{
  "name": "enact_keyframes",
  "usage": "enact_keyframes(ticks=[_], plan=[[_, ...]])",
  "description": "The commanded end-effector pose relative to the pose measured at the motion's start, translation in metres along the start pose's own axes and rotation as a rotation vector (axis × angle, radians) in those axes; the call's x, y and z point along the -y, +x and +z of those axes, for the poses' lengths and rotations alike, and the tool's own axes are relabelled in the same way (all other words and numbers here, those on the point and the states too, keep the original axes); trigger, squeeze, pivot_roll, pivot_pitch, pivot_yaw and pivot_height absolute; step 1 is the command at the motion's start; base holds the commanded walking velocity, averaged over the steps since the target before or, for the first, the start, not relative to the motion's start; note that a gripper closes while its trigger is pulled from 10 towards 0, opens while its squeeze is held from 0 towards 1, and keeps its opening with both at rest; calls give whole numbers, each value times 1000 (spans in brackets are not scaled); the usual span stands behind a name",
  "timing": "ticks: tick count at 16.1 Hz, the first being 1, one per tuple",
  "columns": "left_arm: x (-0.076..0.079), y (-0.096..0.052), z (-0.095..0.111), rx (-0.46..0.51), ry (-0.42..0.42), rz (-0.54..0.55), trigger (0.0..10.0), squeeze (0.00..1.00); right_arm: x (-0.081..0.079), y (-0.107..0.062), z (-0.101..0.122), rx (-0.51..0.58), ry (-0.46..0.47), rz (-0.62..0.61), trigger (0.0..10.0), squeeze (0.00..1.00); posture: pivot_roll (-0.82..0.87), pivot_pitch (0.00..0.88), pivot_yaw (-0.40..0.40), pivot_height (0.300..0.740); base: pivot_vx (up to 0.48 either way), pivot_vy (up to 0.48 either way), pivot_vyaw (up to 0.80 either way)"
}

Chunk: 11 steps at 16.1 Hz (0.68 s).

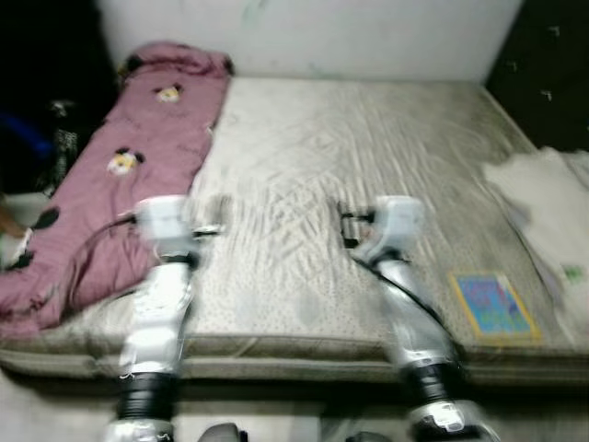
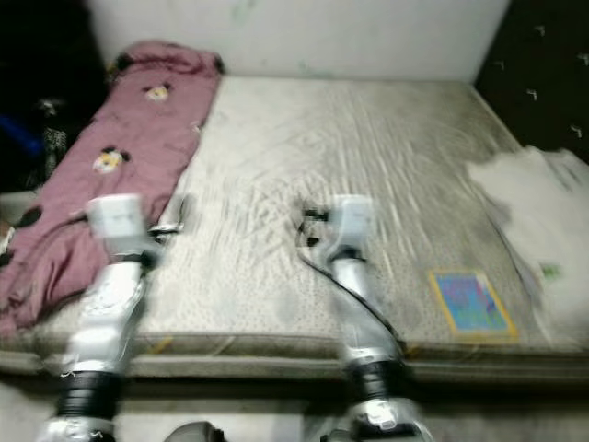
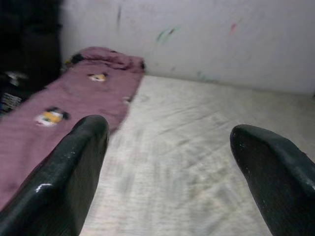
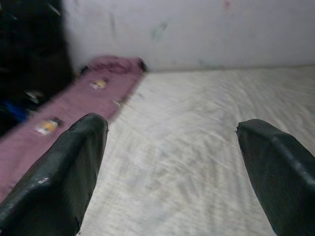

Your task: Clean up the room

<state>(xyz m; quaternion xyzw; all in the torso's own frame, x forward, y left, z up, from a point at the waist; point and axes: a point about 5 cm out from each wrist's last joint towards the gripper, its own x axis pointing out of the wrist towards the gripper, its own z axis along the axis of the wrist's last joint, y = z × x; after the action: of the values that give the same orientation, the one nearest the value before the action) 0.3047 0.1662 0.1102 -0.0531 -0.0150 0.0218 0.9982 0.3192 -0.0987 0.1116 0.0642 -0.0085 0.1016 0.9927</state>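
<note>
Both arms are held out over the bed (image 1: 368, 138); left gripper (image 3: 167, 162) and right gripper (image 4: 172, 167) are spread wide, empty. Left of the left gripper the blanket (image 1: 138, 166) is seen: soft, light, best pinched at a bunched edge

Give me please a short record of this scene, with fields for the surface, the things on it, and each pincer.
surface: bare mattress against a white wall
left side: pink blanket with cartoon prints, lying along the mattress's left edge
right side: white cloth at the right edge
near right corner: colourful book lying flat
left pincer: open, holding nothing, over the mattress beside the blanket
right pincer: open, holding nothing, over the middle of the mattress
image: blurred
</note>
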Motion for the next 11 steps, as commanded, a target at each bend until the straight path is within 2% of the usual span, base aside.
enact_keyframes(ticks=[1,3,5,8,11], plan=[[15,3,5,17,-20,-45,10000,0,16,-2,0,-7,-19,-48,10000,0,31,0,24,740,0,480,-800],[15,3,4,15,-23,-46,10000,0,16,-2,0,-5,-23,-48,10000,0,28,0,26,740,0,480,-713],[15,3,5,22,-33,-45,10000,0,15,-2,-1,-9,-28,-43,10000,0,28,0,26,740,0,467,0],[18,1,7,41,-52,-105,10000,0,15,-2,-2,-17,-30,-41,10000,0,28,0,26,740,0,0,0],[19,0,8,48,-62,-115,10000,0,15,-3,-1,-17,-32,-42,10000,0,29,0,25,740,0,0,0]])
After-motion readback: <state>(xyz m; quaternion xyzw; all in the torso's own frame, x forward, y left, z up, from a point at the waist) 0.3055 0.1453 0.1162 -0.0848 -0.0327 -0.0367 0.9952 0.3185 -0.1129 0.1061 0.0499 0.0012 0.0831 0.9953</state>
